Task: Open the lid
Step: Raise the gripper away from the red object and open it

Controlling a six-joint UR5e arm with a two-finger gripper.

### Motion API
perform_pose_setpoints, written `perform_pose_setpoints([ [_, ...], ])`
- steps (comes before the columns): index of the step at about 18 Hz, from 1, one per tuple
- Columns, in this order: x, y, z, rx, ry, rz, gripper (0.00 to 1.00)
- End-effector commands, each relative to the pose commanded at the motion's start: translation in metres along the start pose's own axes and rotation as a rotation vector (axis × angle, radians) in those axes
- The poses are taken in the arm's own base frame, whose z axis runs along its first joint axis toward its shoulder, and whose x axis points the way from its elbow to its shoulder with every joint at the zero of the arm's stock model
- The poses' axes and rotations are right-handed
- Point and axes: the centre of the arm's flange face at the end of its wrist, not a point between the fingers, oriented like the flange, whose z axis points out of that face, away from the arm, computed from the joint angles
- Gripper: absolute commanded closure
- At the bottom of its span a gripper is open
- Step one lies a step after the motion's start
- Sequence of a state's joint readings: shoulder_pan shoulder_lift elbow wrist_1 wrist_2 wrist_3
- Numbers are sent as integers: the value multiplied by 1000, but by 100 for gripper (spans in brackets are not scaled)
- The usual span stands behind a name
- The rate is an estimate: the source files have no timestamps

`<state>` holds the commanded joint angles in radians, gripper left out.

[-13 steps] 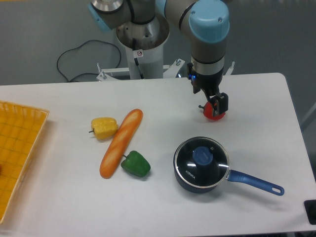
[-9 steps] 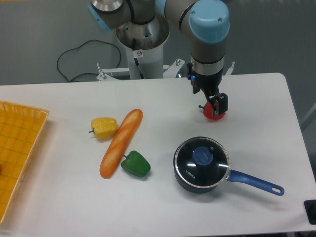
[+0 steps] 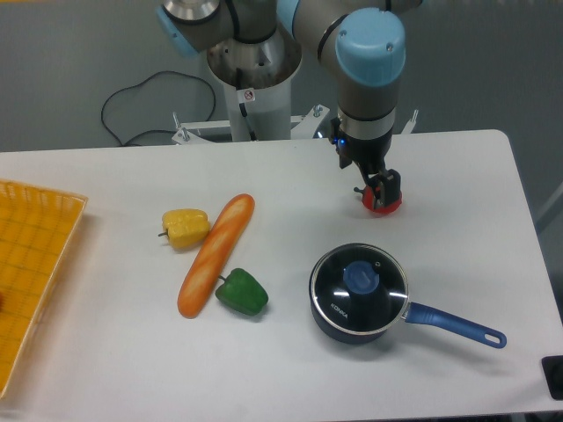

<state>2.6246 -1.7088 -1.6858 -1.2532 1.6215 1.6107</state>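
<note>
The lid (image 3: pixel 339 286), dark glass with a silver rim and a blue knob (image 3: pixel 360 278), sits flat on the dark blue saucepan (image 3: pixel 341 328). The pan's long blue handle (image 3: pixel 457 323) points right. My gripper (image 3: pixel 383 185) hangs well behind the pan, pointing down just over a small red object (image 3: pixel 383 203) on the table. Its dark fingers merge with the red object, so the gap between them is unreadable. Nothing touches the lid.
A baguette (image 3: pixel 216 253) lies diagonally left of the pan, with a yellow pepper (image 3: pixel 185 228) on its left and a green pepper (image 3: pixel 242 293) at its lower end. An orange tray (image 3: pixel 31 264) fills the left edge. A black item (image 3: pixel 554 376) sits at the bottom right corner.
The wrist has turned and the gripper has shifted slightly left over the red object. The lid and pan have not moved.
</note>
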Motion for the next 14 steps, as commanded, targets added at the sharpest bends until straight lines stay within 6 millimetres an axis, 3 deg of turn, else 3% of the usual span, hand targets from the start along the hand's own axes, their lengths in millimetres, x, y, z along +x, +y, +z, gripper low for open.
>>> perform_pose_setpoints([
  [9,-4,-14,2,109,-15,-76,0],
  [14,-9,-15,4,61,-34,-71,0],
])
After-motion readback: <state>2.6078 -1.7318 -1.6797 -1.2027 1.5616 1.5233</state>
